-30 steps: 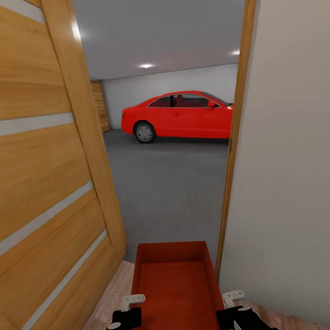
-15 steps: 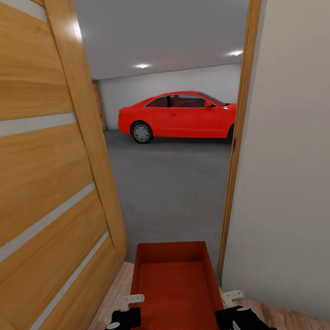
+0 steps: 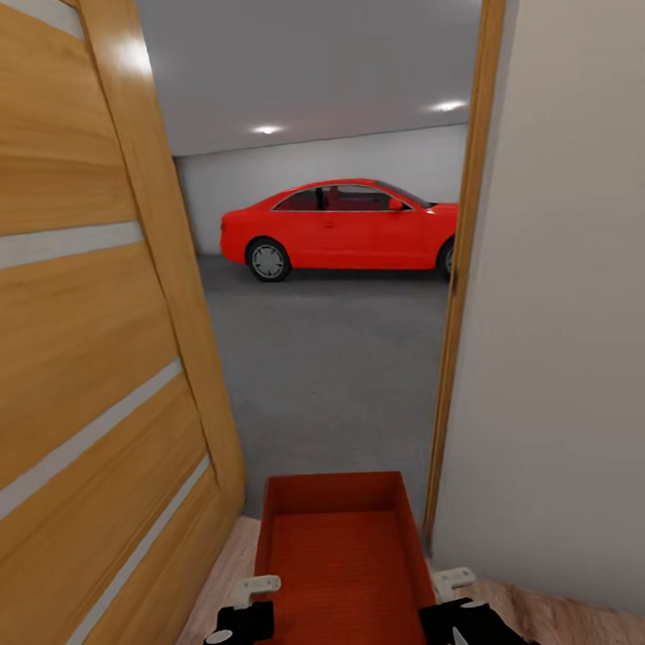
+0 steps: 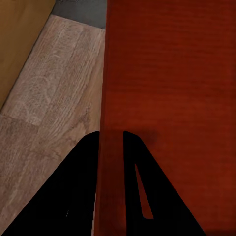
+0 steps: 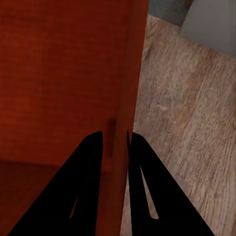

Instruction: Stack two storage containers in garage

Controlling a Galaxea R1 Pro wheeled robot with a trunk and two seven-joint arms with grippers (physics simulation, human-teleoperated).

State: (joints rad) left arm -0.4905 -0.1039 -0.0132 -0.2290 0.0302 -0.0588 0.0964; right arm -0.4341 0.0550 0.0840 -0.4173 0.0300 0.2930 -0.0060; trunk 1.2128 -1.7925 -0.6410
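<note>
One red-orange storage container (image 3: 337, 552) hangs in front of me, carried between both arms at the doorway. My left gripper (image 3: 253, 597) is shut on its left wall (image 4: 112, 147), one black finger on each side. On the opposite wall (image 5: 118, 142) my right gripper (image 3: 447, 588) is shut the same way. Beyond the doorway lies the garage with its dark grey concrete floor (image 3: 335, 360). Light wood plank flooring (image 4: 54, 108) is under the container.
An orange wooden door (image 3: 84, 358) with frosted strips stands open close on the left. A white wall (image 3: 574, 343) and its wooden door frame (image 3: 459, 284) close in on the right. A red car (image 3: 340, 227) is parked at the garage's far side.
The whole head view has shifted a little: the car has slid left and more of the garage shows, so the camera has moved. The container stays held the same way.
</note>
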